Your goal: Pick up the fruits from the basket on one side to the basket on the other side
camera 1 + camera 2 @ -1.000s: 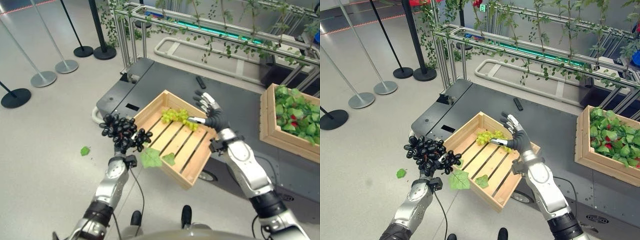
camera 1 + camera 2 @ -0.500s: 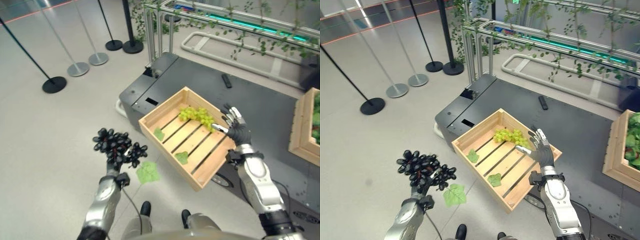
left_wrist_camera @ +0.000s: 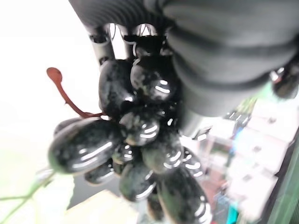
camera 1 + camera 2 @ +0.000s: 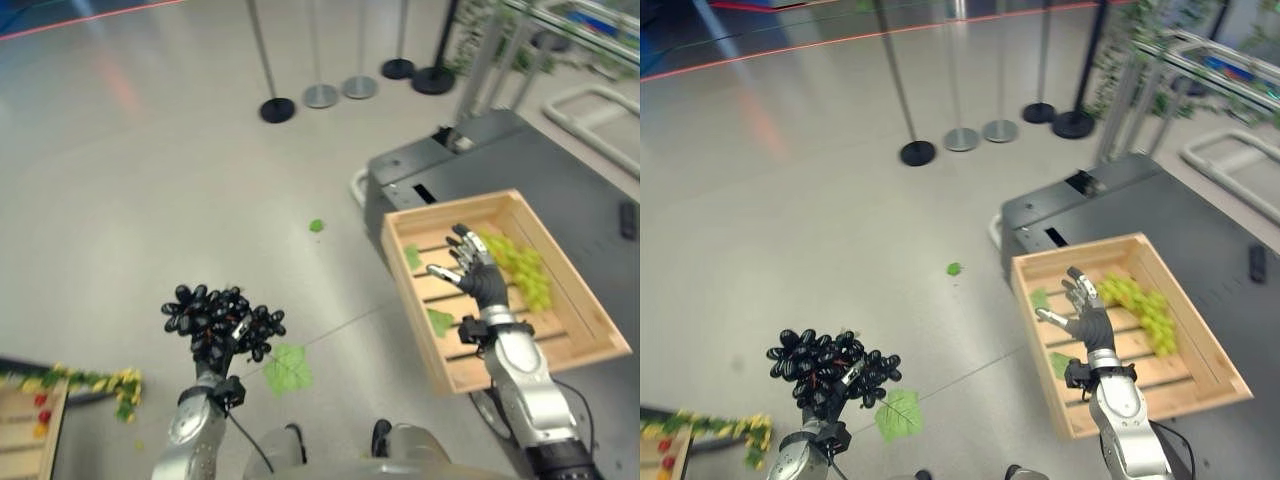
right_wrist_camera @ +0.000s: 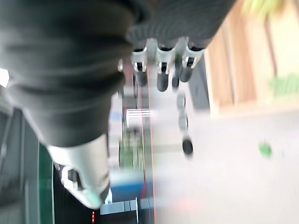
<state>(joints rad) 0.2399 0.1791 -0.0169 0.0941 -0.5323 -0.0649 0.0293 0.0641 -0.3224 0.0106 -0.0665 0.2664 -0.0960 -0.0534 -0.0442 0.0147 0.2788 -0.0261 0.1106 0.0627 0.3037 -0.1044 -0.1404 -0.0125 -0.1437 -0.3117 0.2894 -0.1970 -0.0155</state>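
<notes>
At the lower left of the eye views, the left hand (image 4: pixel 222 345) is raised over open grey floor (image 4: pixel 150 180), fingers curled round a bunch of black grapes (image 4: pixel 215 318) with a green leaf (image 4: pixel 288 368) hanging beside it. At the lower right, the right hand (image 4: pixel 472 272) is held up, fingers spread and holding nothing, over the near left part of the wooden crate (image 4: pixel 590 310). Green grapes (image 4: pixel 520 265) lie inside the crate, just right of that hand. Farther back, stanchion bases (image 4: pixel 277 109) stand along the upper edge.
</notes>
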